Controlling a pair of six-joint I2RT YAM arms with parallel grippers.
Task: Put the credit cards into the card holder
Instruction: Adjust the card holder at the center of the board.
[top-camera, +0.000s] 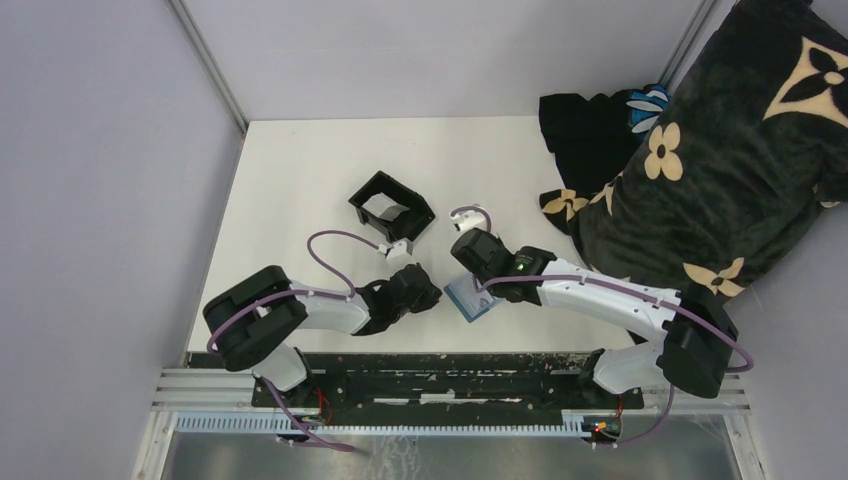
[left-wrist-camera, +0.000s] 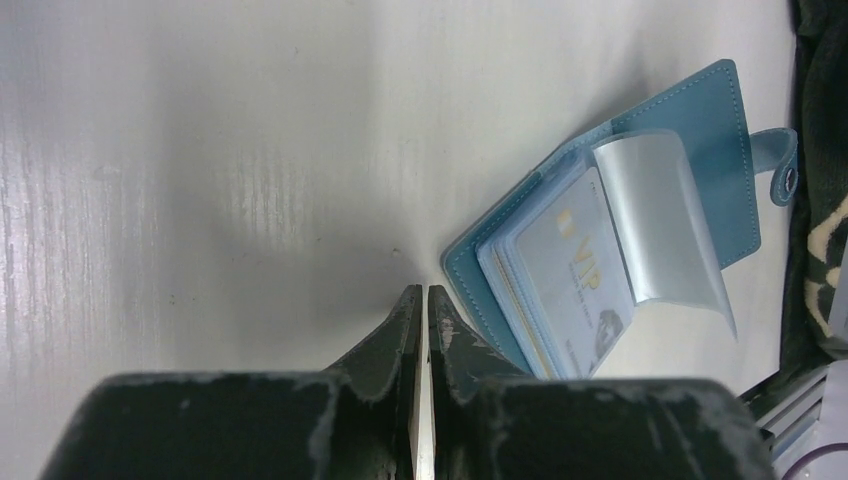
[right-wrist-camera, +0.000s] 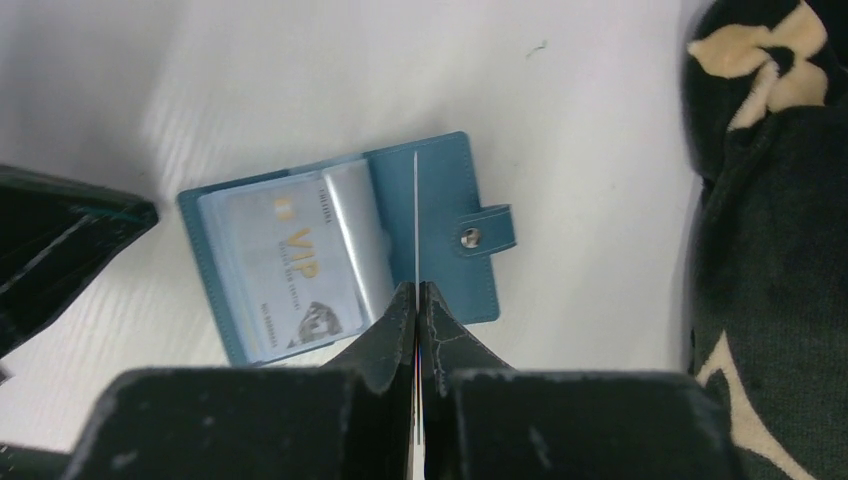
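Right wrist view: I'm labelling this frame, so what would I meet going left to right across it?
Dark shape at the edge, probably the left arm → VIP card sleeved in the card holder → credit card gripped edge-on → holder's snap tab → black floral blanket.

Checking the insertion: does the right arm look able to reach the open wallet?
Probably yes: the right gripper hangs over the wallet holding a card, nothing between; the left gripper sits aside.
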